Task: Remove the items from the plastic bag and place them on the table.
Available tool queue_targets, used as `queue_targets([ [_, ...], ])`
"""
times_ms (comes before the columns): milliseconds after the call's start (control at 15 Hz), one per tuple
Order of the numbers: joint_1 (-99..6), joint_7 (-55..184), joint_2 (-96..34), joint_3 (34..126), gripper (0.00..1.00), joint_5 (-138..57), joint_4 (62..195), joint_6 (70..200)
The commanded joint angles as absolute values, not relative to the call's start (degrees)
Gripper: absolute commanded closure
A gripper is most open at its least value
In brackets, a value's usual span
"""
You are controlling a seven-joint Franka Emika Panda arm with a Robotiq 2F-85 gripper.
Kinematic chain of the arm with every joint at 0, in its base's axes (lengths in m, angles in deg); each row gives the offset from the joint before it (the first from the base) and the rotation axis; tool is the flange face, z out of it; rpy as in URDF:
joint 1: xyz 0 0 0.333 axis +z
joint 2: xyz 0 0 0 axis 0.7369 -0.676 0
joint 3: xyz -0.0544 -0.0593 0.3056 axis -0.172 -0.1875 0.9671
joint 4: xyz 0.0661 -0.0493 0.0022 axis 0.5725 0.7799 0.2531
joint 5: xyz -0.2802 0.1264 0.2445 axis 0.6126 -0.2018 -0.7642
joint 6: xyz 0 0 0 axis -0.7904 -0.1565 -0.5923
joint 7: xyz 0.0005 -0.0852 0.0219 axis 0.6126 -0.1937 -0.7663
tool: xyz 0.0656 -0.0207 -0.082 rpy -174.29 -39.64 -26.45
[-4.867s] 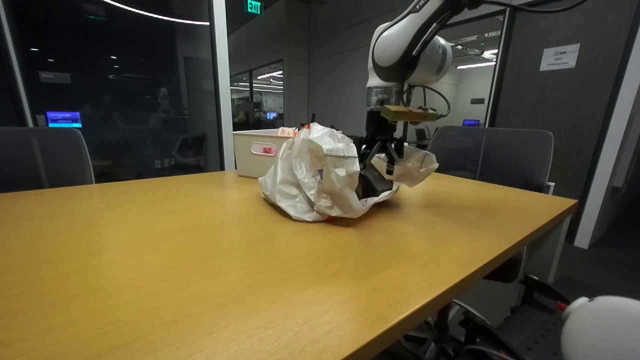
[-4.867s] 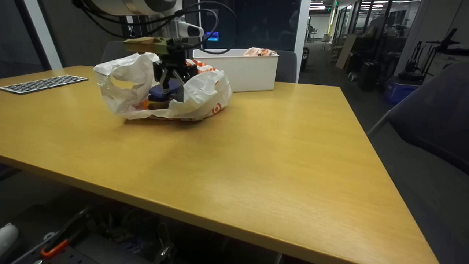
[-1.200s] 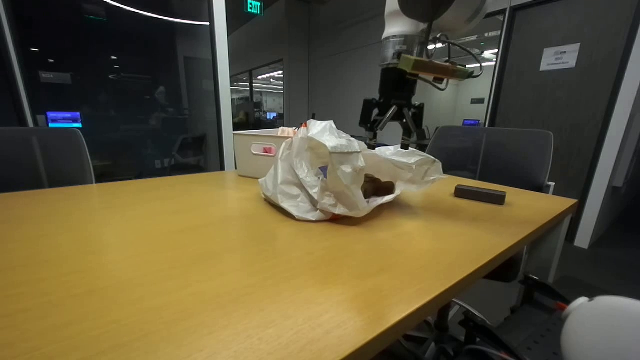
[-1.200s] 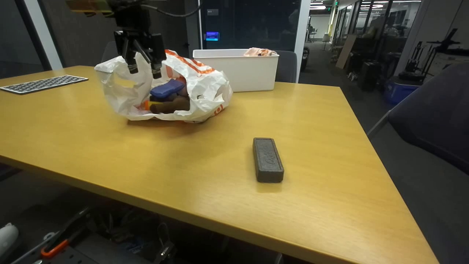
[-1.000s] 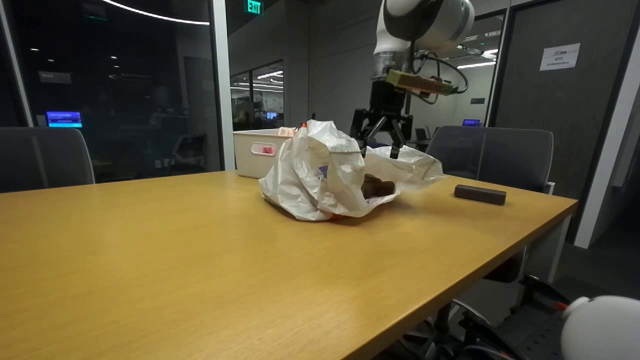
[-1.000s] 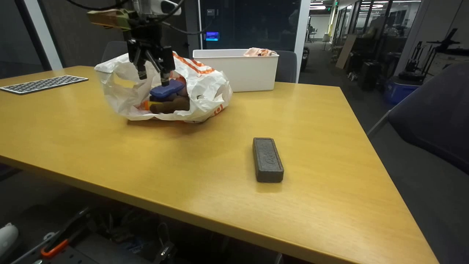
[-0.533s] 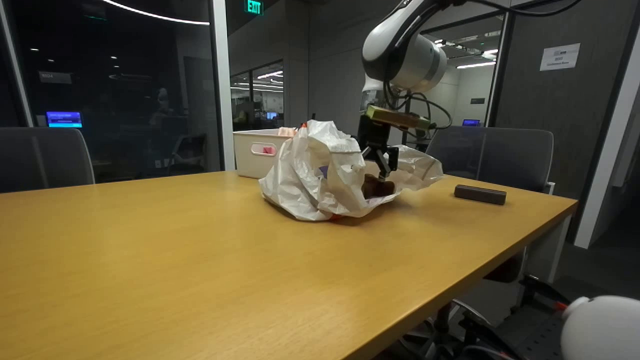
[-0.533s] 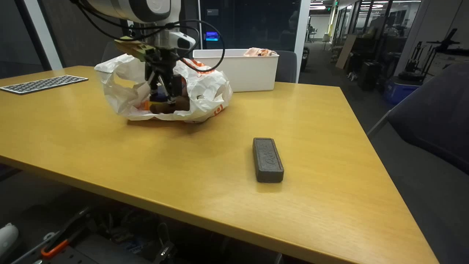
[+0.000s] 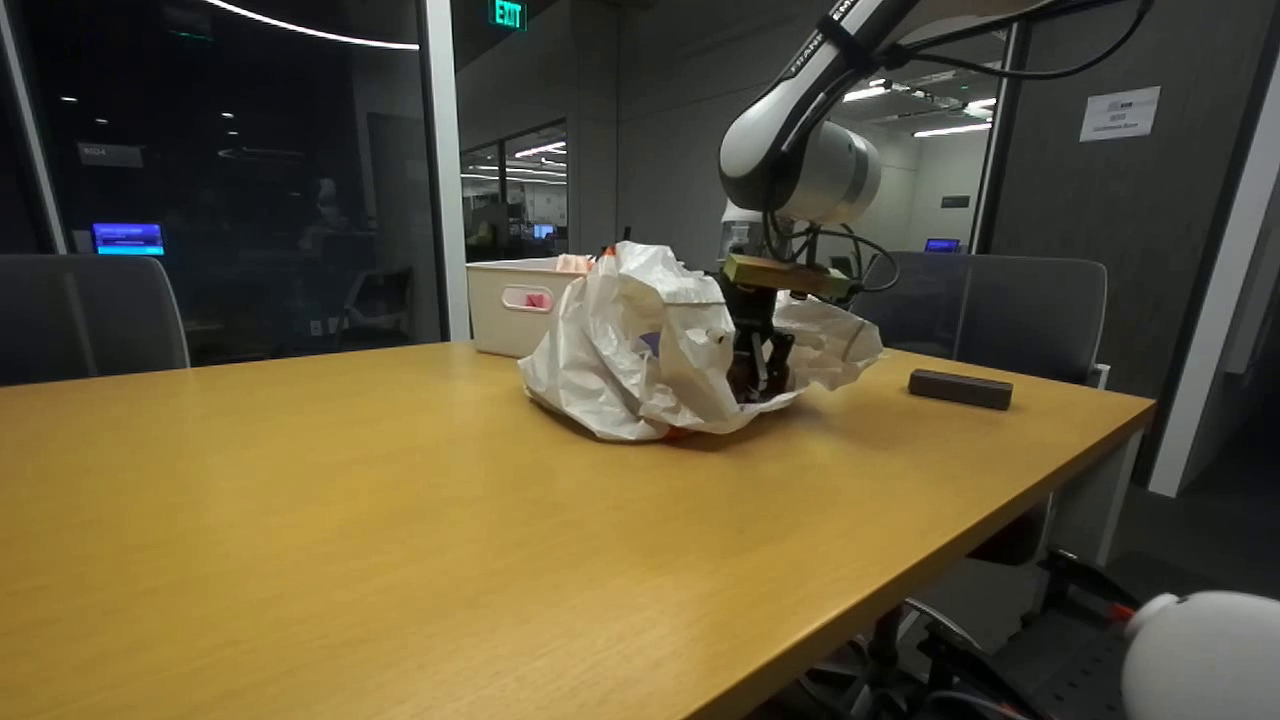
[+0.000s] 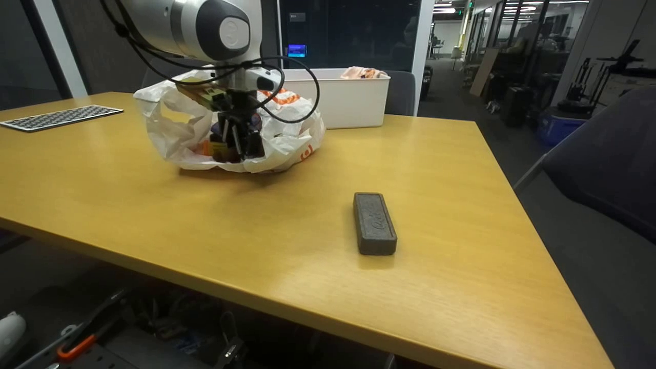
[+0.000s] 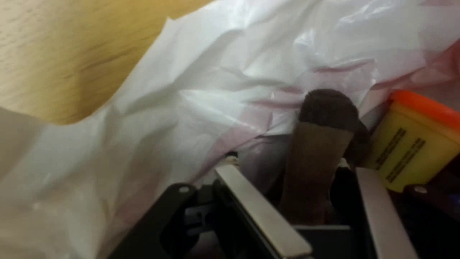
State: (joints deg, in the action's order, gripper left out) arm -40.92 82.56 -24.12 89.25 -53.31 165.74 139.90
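Gripper point(image 11: 286, 162) is down in the mouth of the plastic bag point(image 9: 615, 365), fingers wide, w/ the brown item point(image 11: 316, 154) between them. Wrist view shows a gap on the item's left, so prob. no grip yet; right finger's v. close, can't tell if it touches. Just right of that finger is an orange-lidded yellow tub point(image 11: 406, 142), also in the bag. Main risk IMO: loose film right by the left fingertip, so closing could pinch bag + item & the lift would drag the lot. Right finger might snag the tub too bc it's tight in there. Item looks soft; a grip on its end only could slip.

Further out, in an exterior view, the dark block point(image 10: 375, 223) lies on the table point(image 10: 461, 195), right of & nearer than the bag; white bin point(image 10: 353, 102) beyond the bag, keyboard point(image 10: 61, 118) far left.

Vs. approx. 5 s ago: block was at the bag's mouth, now it's out. Vs. half a sec ago: gripper's lower, deeper in; block & bin haven't moved.
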Motion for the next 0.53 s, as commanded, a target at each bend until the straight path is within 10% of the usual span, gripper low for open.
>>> queue_targets([
  [0,-40.39,84.28,-23.56,88.64,0.73,-51.95,165.53,140.33],
  [200,-39.74,85.97,-22.24,88.49,0.96,-49.18,166.22,140.46],
  [467,-39.26,90.48,-17.4,88.12,0.99,-41.88,167.49,138.83],
])
